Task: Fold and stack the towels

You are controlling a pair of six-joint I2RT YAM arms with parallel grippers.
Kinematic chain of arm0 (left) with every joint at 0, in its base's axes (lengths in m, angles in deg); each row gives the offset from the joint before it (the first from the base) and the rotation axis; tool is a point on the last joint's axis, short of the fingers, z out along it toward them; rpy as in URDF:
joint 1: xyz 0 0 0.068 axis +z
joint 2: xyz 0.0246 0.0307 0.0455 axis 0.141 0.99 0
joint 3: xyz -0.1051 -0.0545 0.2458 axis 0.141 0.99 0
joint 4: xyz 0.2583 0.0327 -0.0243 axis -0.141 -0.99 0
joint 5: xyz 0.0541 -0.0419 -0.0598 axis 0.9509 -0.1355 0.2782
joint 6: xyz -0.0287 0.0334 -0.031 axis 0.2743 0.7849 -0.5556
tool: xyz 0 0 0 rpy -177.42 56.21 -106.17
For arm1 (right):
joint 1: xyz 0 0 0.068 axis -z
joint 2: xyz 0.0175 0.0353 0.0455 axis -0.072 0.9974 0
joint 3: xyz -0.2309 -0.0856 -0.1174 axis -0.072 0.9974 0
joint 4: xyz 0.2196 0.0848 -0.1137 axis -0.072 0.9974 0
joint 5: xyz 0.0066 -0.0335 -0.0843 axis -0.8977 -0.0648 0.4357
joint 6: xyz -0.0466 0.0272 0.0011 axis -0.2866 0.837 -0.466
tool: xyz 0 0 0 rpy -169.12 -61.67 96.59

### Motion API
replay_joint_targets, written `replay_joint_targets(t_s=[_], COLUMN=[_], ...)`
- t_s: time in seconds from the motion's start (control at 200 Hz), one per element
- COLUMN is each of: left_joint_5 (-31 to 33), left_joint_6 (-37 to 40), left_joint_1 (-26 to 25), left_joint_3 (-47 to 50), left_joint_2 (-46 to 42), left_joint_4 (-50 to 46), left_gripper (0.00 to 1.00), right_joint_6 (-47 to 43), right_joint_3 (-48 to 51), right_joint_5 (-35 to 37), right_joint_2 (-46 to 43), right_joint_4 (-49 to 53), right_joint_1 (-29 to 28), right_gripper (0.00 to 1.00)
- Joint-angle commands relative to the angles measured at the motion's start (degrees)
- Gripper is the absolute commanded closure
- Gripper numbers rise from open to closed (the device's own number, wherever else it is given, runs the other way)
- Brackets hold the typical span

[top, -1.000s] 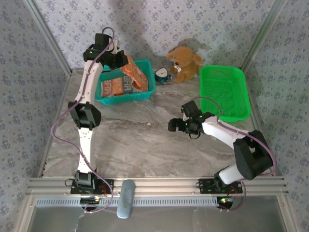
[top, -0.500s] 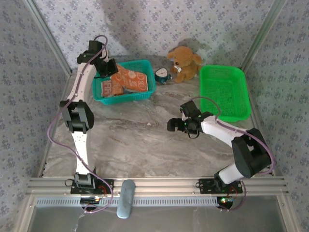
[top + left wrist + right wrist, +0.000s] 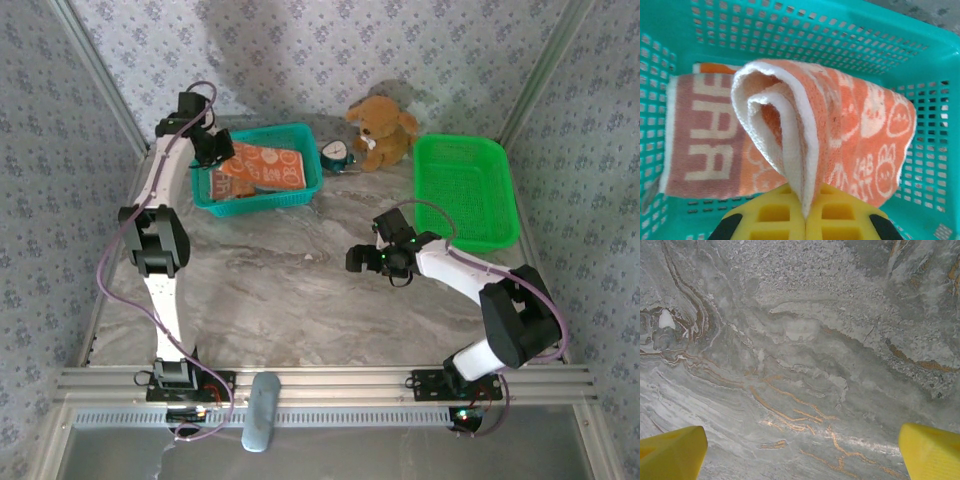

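Top external view: finds the left gripper (image 3: 213,150) in the upper left of the frame, at the left end of a teal basket (image 3: 265,203). Clenched there on an orange towel (image 3: 268,166), which spreads across the inside of the basket toward its right end. Places a brown plush toy (image 3: 381,130) at upper centre, a small round clock-like thing (image 3: 337,154) between toy and teal basket, and a green basket (image 3: 468,243) at the right. Puts the right gripper (image 3: 366,260) just right of centre, over the marbled table (image 3: 270,290), well apart from both baskets, with jaws spread wide and nothing between them.

Left wrist view: shows yellow fingers (image 3: 775,216) pressed together at the bottom edge, pinching a doubled fold of the orange towel. Cream underside curled open at centre; white cartoon figures across the right half, draped toward the basket's right wall. Beneath it, at the left, a lettered towel (image 3: 700,145) lying flat on the basket floor, with large pale letters on a dull orange band.

Right wrist view: catches two yellow fingertips (image 3: 671,450) in the lower corners, far apart, released, with grey and gold-veined table between them.
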Motion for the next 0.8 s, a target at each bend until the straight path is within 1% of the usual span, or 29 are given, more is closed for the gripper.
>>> replay_joint_targets(t_s=[0.0, 0.065, 0.09, 0.11, 0.125, 0.175, 0.23, 0.255, 0.33, 0.38, 0.39, 0.44, 0.455, 0.47, 0.63, 0.65, 0.695, 0.71, 0.795], left_joint_5=[2.8, 4.1, 4.2, 4.3, 4.3, 4.3, 4.5, 4.7, 5.8, 7.4, 7.7, 8.9, 9.1, 9.2, 9.2, 9.2, 9.0, 9.0, 9.1], left_joint_6=[0.5, 0.5, 0.5, 0.6, 0.6, 1.1, 1.3, 1.3, 1.2, 0.9, 0.8, 1.1, 1.2, 1.3, 1.1, 0.9, 0.9, 0.9, 0.6], left_joint_1=[0.9, 1.2, 1.4, 1.5, 1.6, 1.6, 1.6, 1.6, 1.6, 1.6, 1.6, 1.6, 1.6, 1.6, 1.3, 1.1, 0.8, 0.6, -0.5], left_joint_3=[0.9, 2.3, 2.8, 3.2, 3.5, 4.0, 4.1, 4.2, 4.7, 4.9, 4.9, 4.4, 4.1, 3.8, 3.0, 3.3, 4.4, 4.8, 8.4], left_joint_2=[0.6, 0.9, 0.9, 1.0, 1.1, 1.5, 1.9, 2.0, 1.7, 1.4, 1.4, 1.3, 1.4, 1.4, -0.2, -0.7, -2.2, -2.8, -6.8], left_joint_4=[1.0, 1.3, 1.4, 1.5, 1.5, 1.6, 1.1, 1.0, 1.0, 1.0, 0.9, 0.4, 0.1, 0.0, -0.8, -0.7, 0.0, 0.3, 2.0], left_gripper=[1.0, 1.0, 0.97, 0.92, 0.86, 0.62, 0.47, 0.42, 0.38, 0.23, 0.22, 0.18, 0.15, 0.14, 0.1, 0.05, 0.03, 0.01, 0.0], right_joint_6=[-0.1, 0.0, 0.0, 0.1, 0.1, 0.1, 0.1, 0.1, 0.1, 0.1, 0.2, 0.2, 0.2, 0.2, 0.1, 0.0, -0.2, -0.3, -0.7], right_joint_3=[-1.4, -1.4, -1.3, -1.3, -1.3, -1.3, -1.2, -1.2, -1.4, -1.3, -1.4, -1.4, -1.4, -1.4, -1.7, -1.8, -2.2, -2.3, -3.2], right_joint_5=[-0.1, 0.1, 0.1, 0.1, 0.1, 0.2, 0.3, 0.3, 0.3, 0.3, 0.3, 0.3, 0.4, 0.4, 0.7, 0.8, 0.8, 0.8, 1.3], right_joint_2=[-0.4, -0.6, -0.7, -0.8, -0.8, -0.9, -1.0, -1.0, -0.9, -0.9, -0.9, -0.9, -1.0, -1.1, -1.5, -1.6, -1.9, -2.0, -2.5], right_joint_4=[1.6, 1.7, 1.7, 1.8, 1.9, 1.9, 1.9, 1.9, 1.9, 1.9, 1.9, 1.9, 1.9, 2.0, 2.3, 2.3, 2.8, 3.0, 4.1], right_joint_1=[-0.3, -0.4, -0.4, -0.4, -0.4, -0.4, -0.4, -0.4, -0.5, -0.5, -0.5, -0.5, -0.6, -0.6, -0.6, -0.6, -0.6, -0.6, -0.3], right_gripper=[0.0, 0.0, 0.0, 0.0, 0.0, 0.0, 0.0, 0.0, 0.0, 0.0, 0.0, 0.0, 0.0, 0.0, 0.0, 0.0, 0.0, 0.0, 0.0])
